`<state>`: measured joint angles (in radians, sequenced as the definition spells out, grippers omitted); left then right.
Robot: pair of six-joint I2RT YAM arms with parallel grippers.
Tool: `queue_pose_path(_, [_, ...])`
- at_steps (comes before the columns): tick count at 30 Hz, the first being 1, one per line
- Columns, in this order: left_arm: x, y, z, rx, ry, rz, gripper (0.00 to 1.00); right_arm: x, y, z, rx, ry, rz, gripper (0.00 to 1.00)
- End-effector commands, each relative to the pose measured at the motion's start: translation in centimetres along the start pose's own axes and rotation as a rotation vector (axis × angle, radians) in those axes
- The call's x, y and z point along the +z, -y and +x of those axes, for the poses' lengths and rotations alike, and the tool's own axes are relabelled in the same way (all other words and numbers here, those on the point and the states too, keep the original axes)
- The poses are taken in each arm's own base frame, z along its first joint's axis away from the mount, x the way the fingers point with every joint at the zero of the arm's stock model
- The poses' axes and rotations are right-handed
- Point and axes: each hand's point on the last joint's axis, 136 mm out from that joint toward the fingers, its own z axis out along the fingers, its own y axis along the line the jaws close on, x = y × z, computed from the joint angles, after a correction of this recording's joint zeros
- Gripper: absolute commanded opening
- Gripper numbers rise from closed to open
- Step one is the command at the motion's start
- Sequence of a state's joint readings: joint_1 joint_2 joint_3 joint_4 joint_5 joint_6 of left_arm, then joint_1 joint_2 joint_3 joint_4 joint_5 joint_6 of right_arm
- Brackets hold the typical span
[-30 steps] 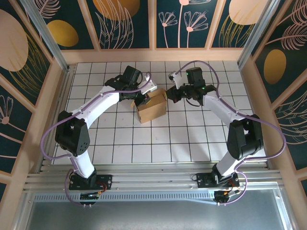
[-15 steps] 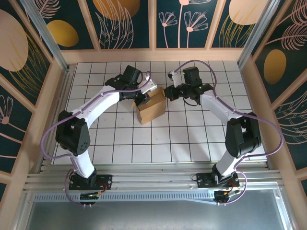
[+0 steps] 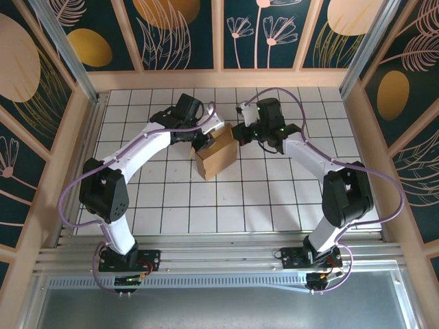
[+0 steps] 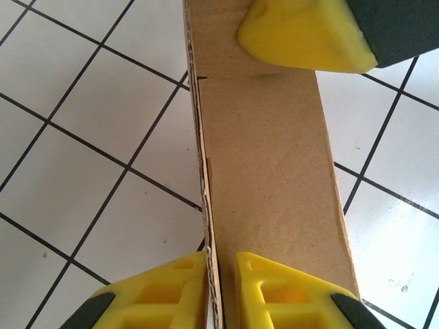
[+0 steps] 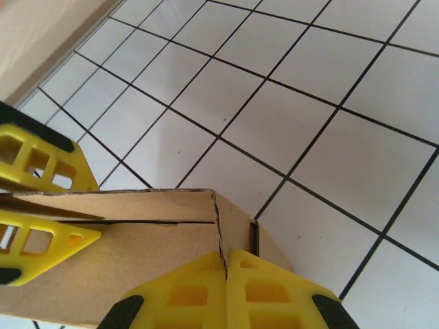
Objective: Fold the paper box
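The paper box [image 3: 218, 159] is a brown kraft shape standing on the white tiles between the two arms. My left gripper [image 3: 204, 142] is at its left top edge. In the left wrist view the paper box [image 4: 274, 157] fills the centre, and my left gripper [image 4: 218, 257] is shut on one thin upright wall. My right gripper [image 3: 237, 133] is at the box's right top corner. In the right wrist view my right gripper [image 5: 226, 252] is shut on a wall edge of the paper box [image 5: 137, 253] at that corner. The left arm's yellow fingers [image 5: 38, 168] pinch the far end.
The white tiled table [image 3: 274, 199] runs on in front and to both sides. A wooden rim [image 3: 219, 79] and patterned panels wall in the back and the sides. Purple cables [image 3: 75, 185] loop beside each arm.
My right gripper has moved slightly left and still sits on the box's right top corner. The box has barely moved. The left gripper has kept its hold.
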<state>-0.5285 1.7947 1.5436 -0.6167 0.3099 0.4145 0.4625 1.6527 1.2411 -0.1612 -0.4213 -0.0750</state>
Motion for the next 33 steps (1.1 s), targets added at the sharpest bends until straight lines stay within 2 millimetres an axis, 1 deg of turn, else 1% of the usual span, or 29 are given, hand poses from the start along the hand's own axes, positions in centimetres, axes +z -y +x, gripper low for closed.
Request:
queue_pose_path(1, [-0.2,0.5,0.0,0.044,0.011,0.002,0.16,0.4,-0.2,3.9,-0.050,-0.120,0.028,0.00])
queue_pose_path(4, [-0.4,0.0,0.2,0.071,-0.001,-0.035,0.12,0.1,0.2,3.5,-0.082,-0.114,0.054,0.00])
queue_pose_path(7, [-0.5,-0.2,0.1,0.080,-0.005,-0.048,0.12,0.0,0.0,3.3,-0.079,-0.107,0.044,0.00])
queue_pose_path(15, [-0.4,0.4,-0.4,0.078,0.015,-0.027,0.13,0.4,-0.4,4.9,-0.025,-0.118,0.028,0.00])
queue_pose_path(18, [-0.2,0.8,-0.5,0.080,0.013,-0.019,0.15,0.4,-0.6,5.5,-0.006,-0.119,0.031,0.00])
queue_pose_path(21, [-0.2,1.5,-1.0,0.089,0.030,-0.013,0.19,0.3,-1.1,6.4,-0.011,-0.108,0.031,0.00])
queue_pose_path(23, [-0.3,1.7,-1.5,0.092,0.047,-0.018,0.24,0.3,-1.0,7.0,-0.007,-0.110,0.040,0.00])
queue_pose_path(27, [-1.4,1.3,-2.7,0.072,0.102,-0.061,0.42,0.0,-0.8,7.7,0.003,-0.105,0.063,0.00])
queue_pose_path(28, [-1.4,1.1,-2.8,0.059,0.110,-0.073,0.46,0.0,-0.8,7.7,0.002,-0.098,0.066,0.00])
queue_pose_path(29, [-2.8,0.9,-3.8,0.049,0.152,-0.103,0.54,-0.1,-0.9,7.6,0.002,-0.090,0.069,0.00])
queue_pose_path(30, [-3.4,0.7,-4.3,0.032,0.177,-0.123,0.60,-0.1,-0.9,7.6,-0.003,-0.084,0.072,0.00])
queue_pose_path(31, [-4.1,0.6,-4.7,0.016,0.197,-0.133,0.61,-0.2,-0.9,7.6,-0.010,-0.077,0.079,0.00])
queue_pose_path(33, [-6.1,0.7,-6.0,-0.027,0.264,-0.152,0.61,-0.2,-0.8,7.8,-0.028,-0.070,0.099,0.00])
